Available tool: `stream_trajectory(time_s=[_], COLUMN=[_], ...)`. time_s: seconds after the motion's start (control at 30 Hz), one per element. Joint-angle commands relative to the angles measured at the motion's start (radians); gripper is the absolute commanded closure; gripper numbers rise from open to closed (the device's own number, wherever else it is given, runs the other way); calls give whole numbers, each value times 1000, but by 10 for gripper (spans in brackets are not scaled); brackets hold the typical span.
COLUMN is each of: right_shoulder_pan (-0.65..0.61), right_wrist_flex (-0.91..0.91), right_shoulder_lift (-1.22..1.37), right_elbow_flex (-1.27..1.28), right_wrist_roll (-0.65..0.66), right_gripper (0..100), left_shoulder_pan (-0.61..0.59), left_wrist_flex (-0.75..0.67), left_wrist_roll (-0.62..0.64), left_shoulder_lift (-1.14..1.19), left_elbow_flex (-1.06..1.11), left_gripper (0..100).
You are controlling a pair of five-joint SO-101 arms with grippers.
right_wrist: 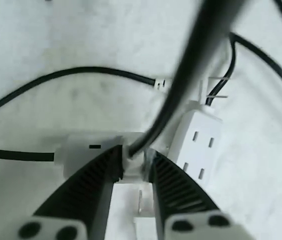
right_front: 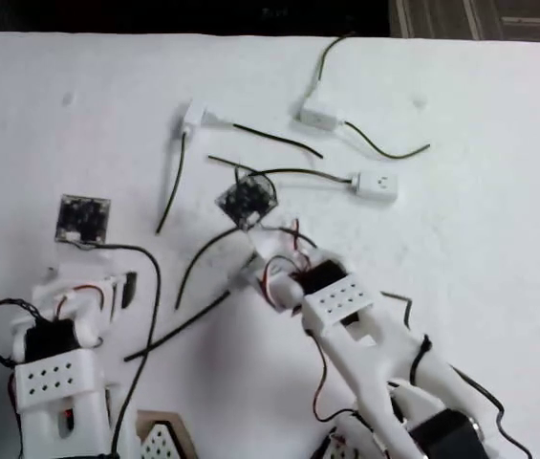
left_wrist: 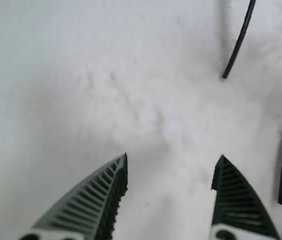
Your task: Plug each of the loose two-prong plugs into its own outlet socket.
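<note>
My right gripper (right_wrist: 135,159) is shut on a white two-prong plug (right_wrist: 133,156), whose thick black cord runs up past the camera. Beside it lies a white outlet socket (right_wrist: 199,134) with several slots facing up, and on the plug's other side a white block (right_wrist: 83,149) with one slot. In the high view this gripper (right_front: 255,270) sits mid-table below a square circuit board (right_front: 248,199). More white plug or socket pieces lie further back (right_front: 193,117), (right_front: 317,118), (right_front: 377,185). My left gripper (left_wrist: 173,162) stands open over bare table, and in the high view it (right_front: 121,287) is at the lower left.
A square circuit board (right_front: 83,218) lies at the left, above the left arm. Black cords (right_front: 188,277) cross the middle of the white table (right_front: 480,239). Two cord ends (left_wrist: 238,45) lie beside the left gripper.
</note>
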Motion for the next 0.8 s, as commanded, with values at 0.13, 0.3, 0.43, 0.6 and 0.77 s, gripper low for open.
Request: stream_trajectory(time_s=[0.13, 0.3, 0.43, 0.6, 0.77], right_shoulder_pan=[93, 180, 268, 364, 397], right_wrist_flex=[85, 1, -148, -242, -239], right_shoulder_lift=[-110, -56, 104, 340, 498], right_elbow_flex=[-255, -379, -463, -585, -687], right_wrist_roll=[-31, -37, -40, -149, -213], right_gripper=[980, 980, 980, 979, 978], left_shoulder_pan=[-18, -18, -18, -18, -18], left_wrist_flex=[-11, -9, -9, -9, -9], left_wrist_roll=[29, 29, 29, 29, 29], left_shoulder_lift=[-24, -24, -24, -24, -24], left_elbow_flex=[-23, -23, -23, -23, -23], left_gripper=[720, 720, 720, 720, 721])
